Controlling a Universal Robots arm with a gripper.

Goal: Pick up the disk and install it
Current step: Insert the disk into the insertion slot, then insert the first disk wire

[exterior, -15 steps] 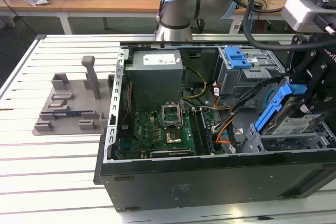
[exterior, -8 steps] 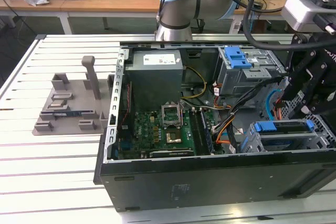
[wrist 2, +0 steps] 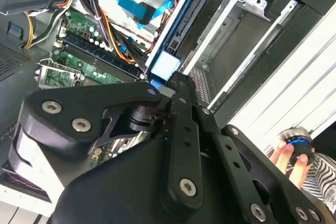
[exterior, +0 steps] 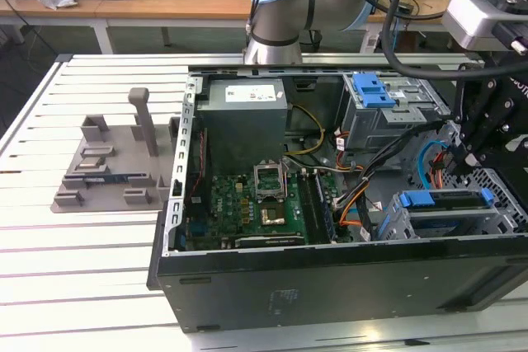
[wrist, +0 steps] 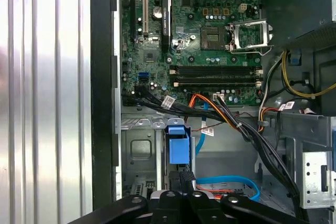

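The disk [exterior: 445, 201] stands on edge in the grey drive cage at the front corner of the open computer case, on the exterior view's right, its blue rail uppermost. In both wrist views its blue rail end [wrist: 177, 145] [wrist 2: 165, 66] sticks out of the cage. My black gripper [exterior: 467, 161] hangs just over the cage. Its fingers [wrist: 181, 178] are shut together, and their tips [wrist 2: 177, 83] are clear of that blue end. They neither pinch it nor touch it.
The grey slotted holder stand [exterior: 107, 172] sits on the white slatted table on the exterior view's left. Inside the case [exterior: 330, 286] are the motherboard [exterior: 247, 208], cable bundles [wrist: 226, 111] and an upper cage with a blue latch [exterior: 371, 88]. A person's hand [wrist 2: 290, 156] holds a black knob with a blue ring.
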